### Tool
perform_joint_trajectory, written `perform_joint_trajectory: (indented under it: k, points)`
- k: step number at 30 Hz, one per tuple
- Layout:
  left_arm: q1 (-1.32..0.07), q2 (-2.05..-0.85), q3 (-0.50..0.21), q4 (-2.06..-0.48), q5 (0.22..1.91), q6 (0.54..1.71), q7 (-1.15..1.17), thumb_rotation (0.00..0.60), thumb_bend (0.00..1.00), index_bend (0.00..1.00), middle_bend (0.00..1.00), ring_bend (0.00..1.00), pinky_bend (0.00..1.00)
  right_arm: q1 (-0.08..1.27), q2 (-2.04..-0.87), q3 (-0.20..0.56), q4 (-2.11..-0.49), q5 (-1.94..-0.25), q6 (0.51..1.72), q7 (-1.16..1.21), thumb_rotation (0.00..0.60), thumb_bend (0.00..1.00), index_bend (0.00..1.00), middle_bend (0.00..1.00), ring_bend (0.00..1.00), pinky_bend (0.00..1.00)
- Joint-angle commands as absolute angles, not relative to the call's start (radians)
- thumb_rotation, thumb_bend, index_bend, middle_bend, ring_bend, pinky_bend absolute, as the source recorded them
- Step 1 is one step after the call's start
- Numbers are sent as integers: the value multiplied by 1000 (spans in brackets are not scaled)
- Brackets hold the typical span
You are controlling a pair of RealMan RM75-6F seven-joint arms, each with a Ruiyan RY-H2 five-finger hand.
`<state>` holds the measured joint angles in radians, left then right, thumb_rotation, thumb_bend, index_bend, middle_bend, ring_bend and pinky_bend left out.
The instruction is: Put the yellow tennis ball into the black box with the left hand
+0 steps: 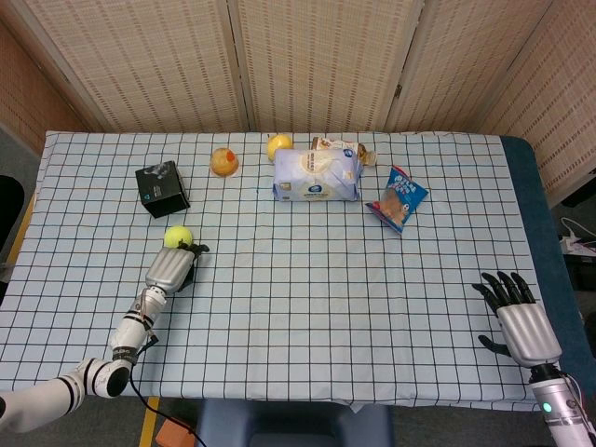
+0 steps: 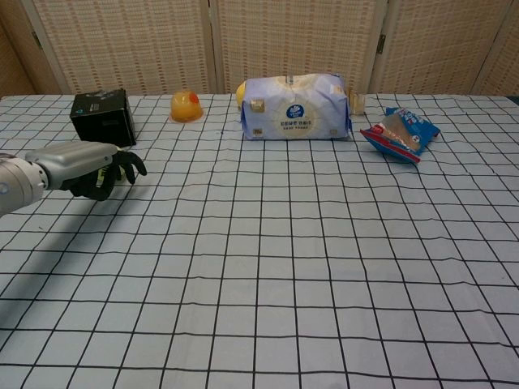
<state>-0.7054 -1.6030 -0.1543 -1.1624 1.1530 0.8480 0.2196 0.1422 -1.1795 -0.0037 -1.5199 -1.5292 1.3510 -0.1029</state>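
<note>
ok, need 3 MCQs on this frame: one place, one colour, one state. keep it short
1. Where is the tennis ball?
A. inside the black box
B. on the table, just past the left hand's fingertips
C. beside the blue snack bag

2. What colour is the cloth on the table?
A. white with a black grid
B. plain green
C. red stripes

3. What is the right hand doing?
A. holding the ball
B. pressing on the tissue pack
C. holding nothing, fingers apart

Answers:
1 B, the head view shows the ball at the left hand, short of the black box.
2 A, grid lines cover the whole cloth.
3 C, it rests alone at the near right edge.
</note>
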Motion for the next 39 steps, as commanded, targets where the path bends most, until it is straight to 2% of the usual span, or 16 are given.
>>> perform_joint_trajectory:
  k: [1, 5, 16, 39]
  points:
    - [-699, -1583, -148, -1195, 1137, 856, 247, 600, 919, 300, 316, 300, 494, 142, -1179, -5, -1520, -1531, 1351, -102, 600, 64, 186, 76, 16, 0]
    - [-698, -1574, -146, -1203, 1118, 869, 294, 600, 918, 322, 341, 336, 503, 141, -1177, -8, -1524, -1538, 1355, -101, 600, 65, 186, 76, 16, 0]
    - [-729, -1611, -161, -1157, 1068, 870, 384, 600, 921, 320, 334, 341, 506, 142, -1177, -9, -1523, -1538, 1353, -105, 600, 64, 185, 77, 16, 0]
    - [-825, -1729, -189, -892, 1026, 759, 406, 600, 918, 309, 324, 341, 514, 147, -1186, -3, -1511, -1513, 1331, -123, 600, 65, 185, 76, 16, 0]
